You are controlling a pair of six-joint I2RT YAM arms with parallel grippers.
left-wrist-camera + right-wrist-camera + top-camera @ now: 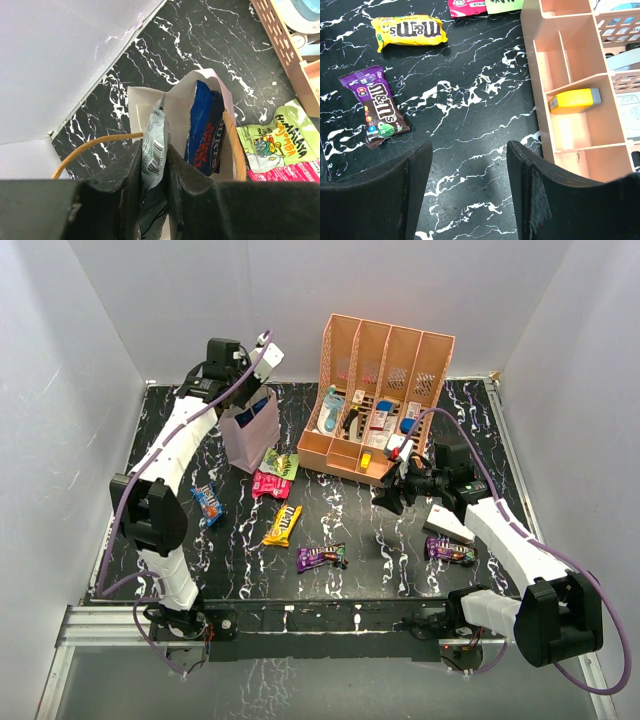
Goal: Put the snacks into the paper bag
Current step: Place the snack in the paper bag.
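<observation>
The silver packet [156,135] is pinched in the left tool [154,165], at the mouth of the paper bag [250,435], upper left of the top view. It's probably best lowered beside the blue crisp bag [205,130] before release. The right tool [470,165] is partly open, empty.

This looks like a robotics lab test booth rather than a home or shop. Plain white panel walls [70,360] box in a black marbled table [380,540], and two white robot arms, left [175,455] and right [510,540], are bolted to a metal rail [320,618] at its near edge. Snack packets [283,525] and a peach file rack [390,350] sit laid out like props, though nothing beyond the walls can be seen
</observation>
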